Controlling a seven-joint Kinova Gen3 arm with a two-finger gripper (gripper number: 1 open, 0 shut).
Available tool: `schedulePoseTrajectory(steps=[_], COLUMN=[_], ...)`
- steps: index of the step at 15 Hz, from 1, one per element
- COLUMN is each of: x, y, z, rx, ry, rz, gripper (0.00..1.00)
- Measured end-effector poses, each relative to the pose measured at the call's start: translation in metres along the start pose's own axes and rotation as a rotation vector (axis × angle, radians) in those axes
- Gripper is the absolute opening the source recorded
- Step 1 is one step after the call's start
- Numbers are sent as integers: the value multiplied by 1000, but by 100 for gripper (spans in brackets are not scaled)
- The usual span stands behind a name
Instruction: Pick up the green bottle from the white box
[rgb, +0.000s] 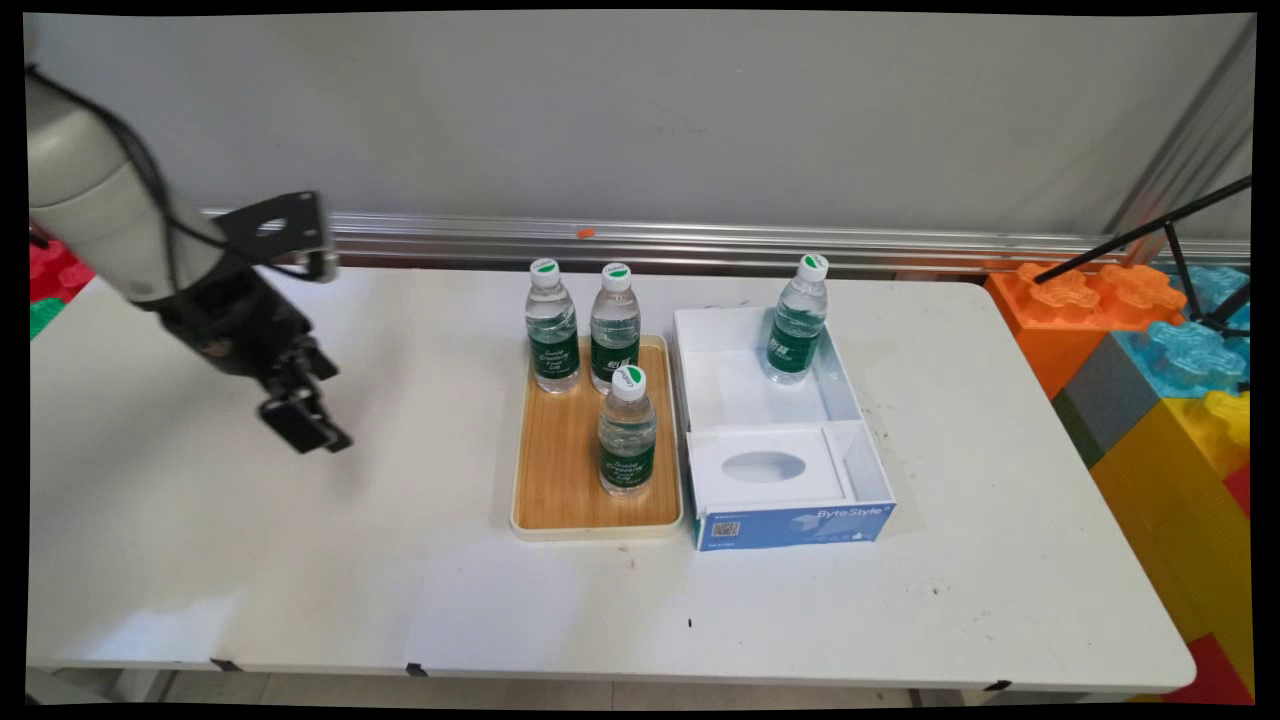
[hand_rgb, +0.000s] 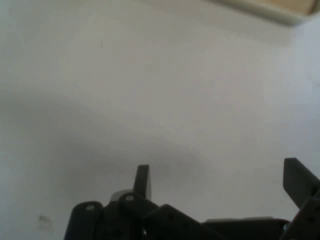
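From above, the black gripper (rgb: 305, 425) hangs over the bare left part of the white table (rgb: 300, 560), well apart from the wooden tray (rgb: 560, 470) at the middle. Its jaws read poorly there, one dark lump. The hand view settles it: the two fingers (hand_rgb: 142, 181) stand spread wide, nothing between them but table (hand_rgb: 150, 90), with what is probably the tray's pale rim (hand_rgb: 270, 10) at the top right corner. Only the main view shows the rest: three water bottles (rgb: 627, 432) upright on the tray, two at the far end and one nearer, and a fourth bottle (rgb: 797, 320) standing in the open white box (rgb: 790, 500) just beside the tray
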Motion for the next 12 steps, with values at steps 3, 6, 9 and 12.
schedulePoseTrajectory(steps=[3,6,9,12], x=[50,98,139,173], y=[22,29,29,29], z=[-4,-7,-12,-15], rx=[20,43,50,53], ry=[18,64,132,199], rz=[5,2,-13,-22], gripper=[100,100,100,100])
